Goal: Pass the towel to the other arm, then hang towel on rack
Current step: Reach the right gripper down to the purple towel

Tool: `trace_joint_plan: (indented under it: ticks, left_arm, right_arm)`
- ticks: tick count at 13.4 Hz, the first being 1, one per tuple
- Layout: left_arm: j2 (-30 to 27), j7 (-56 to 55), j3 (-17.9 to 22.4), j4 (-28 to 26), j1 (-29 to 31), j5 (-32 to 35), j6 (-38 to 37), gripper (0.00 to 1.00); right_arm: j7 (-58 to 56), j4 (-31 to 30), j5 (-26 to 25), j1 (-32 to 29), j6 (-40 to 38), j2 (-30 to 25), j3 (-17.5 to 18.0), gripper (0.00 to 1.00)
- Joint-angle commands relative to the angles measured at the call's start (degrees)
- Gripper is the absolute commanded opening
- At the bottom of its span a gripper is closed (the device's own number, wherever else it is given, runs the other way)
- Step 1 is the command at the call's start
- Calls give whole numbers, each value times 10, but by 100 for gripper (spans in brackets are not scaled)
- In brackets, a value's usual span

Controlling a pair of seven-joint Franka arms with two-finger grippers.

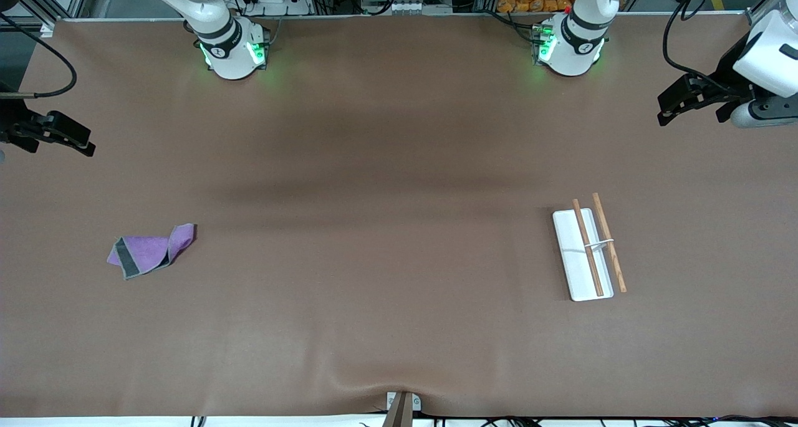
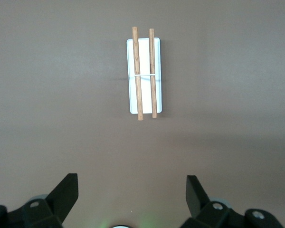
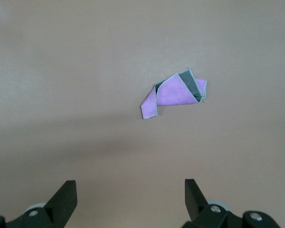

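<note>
Towel (image 1: 151, 250) looks light, floppy, crumpled near right arm's desk end; I'd pinch the raised fold. Right pincer (image 3: 128, 202) & left pincer (image 2: 132, 197) both released, empty, hovering.

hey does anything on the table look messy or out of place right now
Only the towel: it lies crumpled and folded over itself on the table toward the right arm's end, dark band showing. The rack sits flat, rods parallel, nothing on it. Both the left gripper and right gripper hang open, empty.

Brown tabletop (image 1: 399, 165) — cluttered bkgd
</note>
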Motion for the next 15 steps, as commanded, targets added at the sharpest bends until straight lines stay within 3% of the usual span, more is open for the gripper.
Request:
trace_joint_plan:
  ticks: [1,8,15]
  left_arm:
    - [-10,8,-1,-1,3,2,-7,100]
    - [-12,9,-2,-5,-1,2,-19,100]
    - [-12,7,-2,-8,-2,2,-18,100]
  right_arm:
    - [9,21,-9,1,-14,10,0,100]
    - [9,19,-7,-6,-14,32,-1,100]
    - [-9,21,-56,-17,16,115,-4,100]
